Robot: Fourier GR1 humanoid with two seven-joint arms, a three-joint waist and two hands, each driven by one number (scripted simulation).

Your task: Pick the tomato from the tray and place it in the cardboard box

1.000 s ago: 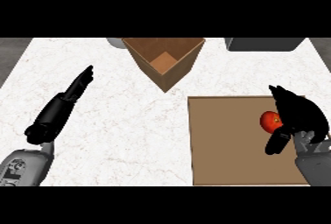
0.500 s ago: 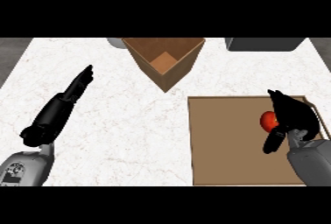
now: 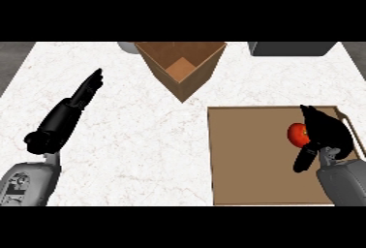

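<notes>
We see a white marbled tabletop (image 3: 143,145) with a brown tray (image 3: 250,164) at its near right. An open cardboard box (image 3: 204,68) stands at the far middle, beyond the tray's far left corner. Our left robot hand (image 3: 84,91) rests at the left, fingers straight, released. Our right robot hand (image 3: 327,131) is over the tray's right side, spread open against the tomato (image 3: 297,134), not clasped round it. The tomato lies on the tray and looks round, so we cannot tell a long axis.
</notes>
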